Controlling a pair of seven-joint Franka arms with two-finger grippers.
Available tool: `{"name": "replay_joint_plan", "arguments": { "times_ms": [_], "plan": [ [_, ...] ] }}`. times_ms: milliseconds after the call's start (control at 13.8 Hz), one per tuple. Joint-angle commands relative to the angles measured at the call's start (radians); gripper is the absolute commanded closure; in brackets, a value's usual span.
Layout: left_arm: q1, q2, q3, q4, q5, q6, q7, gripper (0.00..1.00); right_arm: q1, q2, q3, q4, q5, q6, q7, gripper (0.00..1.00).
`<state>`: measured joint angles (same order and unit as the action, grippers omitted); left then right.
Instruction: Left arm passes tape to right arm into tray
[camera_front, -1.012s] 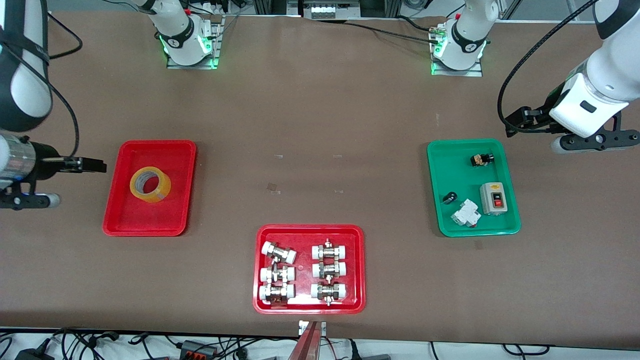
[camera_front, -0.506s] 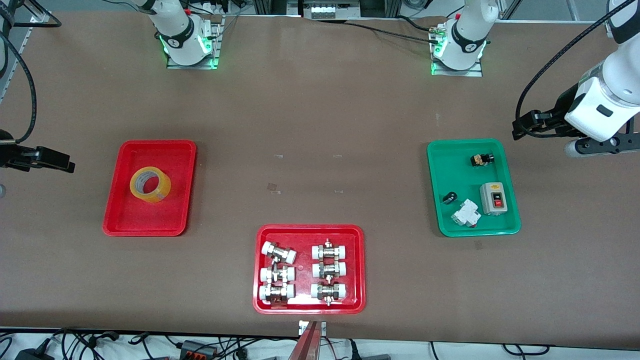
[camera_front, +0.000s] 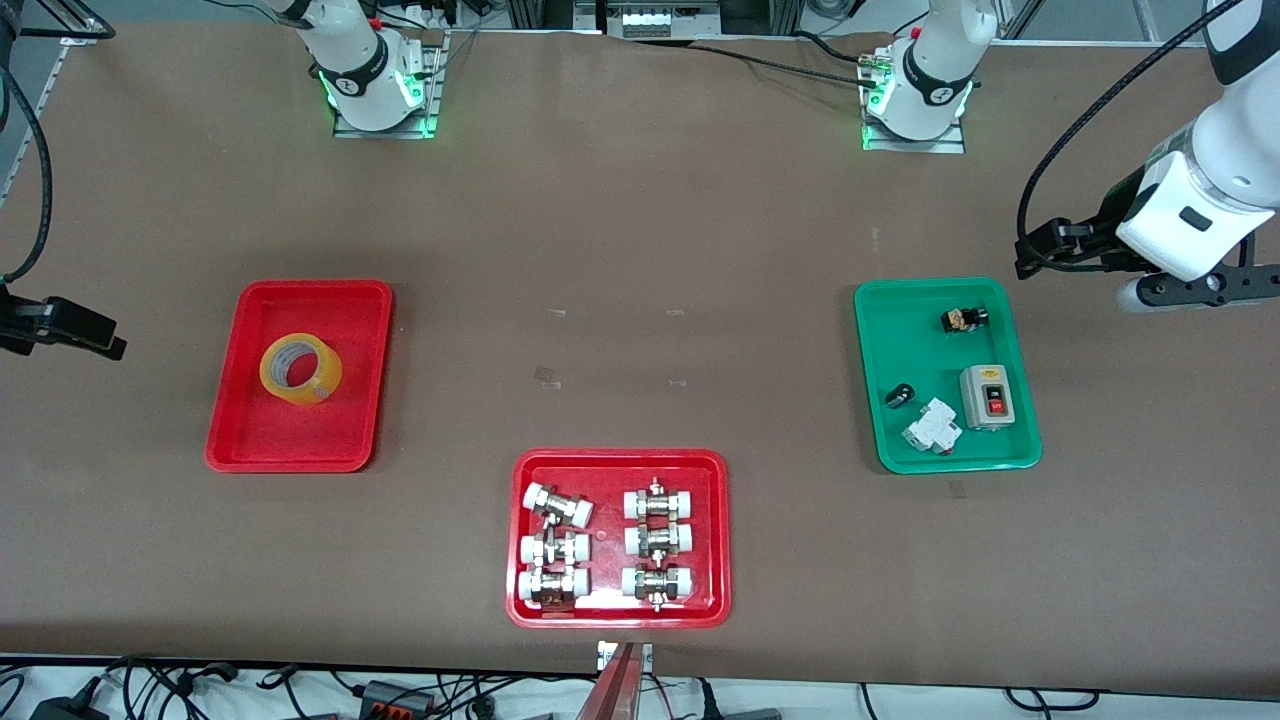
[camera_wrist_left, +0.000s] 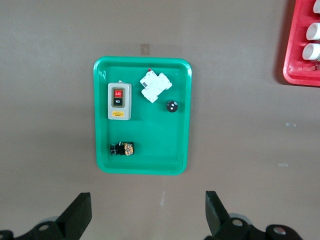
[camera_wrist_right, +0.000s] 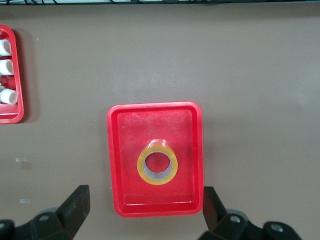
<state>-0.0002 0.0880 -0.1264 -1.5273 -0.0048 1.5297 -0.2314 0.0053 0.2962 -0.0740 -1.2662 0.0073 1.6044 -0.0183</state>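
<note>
Peering past the frame edge, I saw my right gripper (camera_front: 70, 330) mostly cut off, spread empty; the left gripper (camera_wrist_left: 147, 220) hung spread near the green tray (camera_front: 1020, 455). The tape (camera_front: 300, 370) lay in the tray (camera_front: 230, 450).

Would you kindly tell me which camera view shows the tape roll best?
The right wrist view: the tape roll lies centred, its hole open to the camera, in the red tray. The front view shows it smaller and aslant. The left wrist view misses it.
</note>
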Motion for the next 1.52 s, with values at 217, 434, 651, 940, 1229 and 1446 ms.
{"name": "replay_joint_plan", "arguments": {
  "times_ms": [217, 434, 651, 940, 1229, 1446],
  "plan": [
    [0.000, -0.021, 0.001, -0.014, -0.017, 0.007, 0.020, 0.00, 0.004, -0.172, 0.007, -0.247, -0.018, 0.070, 0.000, 0.00],
    [0.000, -0.019, 0.001, -0.014, -0.018, 0.009, 0.020, 0.00, 0.004, -0.267, 0.007, -0.398, -0.018, 0.118, -0.002, 0.00],
    [0.000, -0.019, 0.001, -0.013, -0.020, 0.009, 0.020, 0.00, 0.012, -0.304, 0.014, -0.430, -0.020, 0.114, 0.008, 0.00],
    [-0.001, -0.019, -0.002, -0.013, -0.011, 0.009, 0.018, 0.00, 0.009, -0.302, 0.011, -0.420, -0.017, 0.100, -0.015, 0.00],
    [0.000, -0.017, -0.002, -0.011, -0.010, 0.009, 0.018, 0.00, 0.009, -0.299, 0.011, -0.417, -0.007, 0.100, -0.046, 0.00],
    [0.002, -0.017, -0.002, -0.011, -0.010, 0.007, 0.018, 0.00, 0.010, -0.307, 0.013, -0.418, -0.017, 0.100, 0.017, 0.00]
  ]
}}
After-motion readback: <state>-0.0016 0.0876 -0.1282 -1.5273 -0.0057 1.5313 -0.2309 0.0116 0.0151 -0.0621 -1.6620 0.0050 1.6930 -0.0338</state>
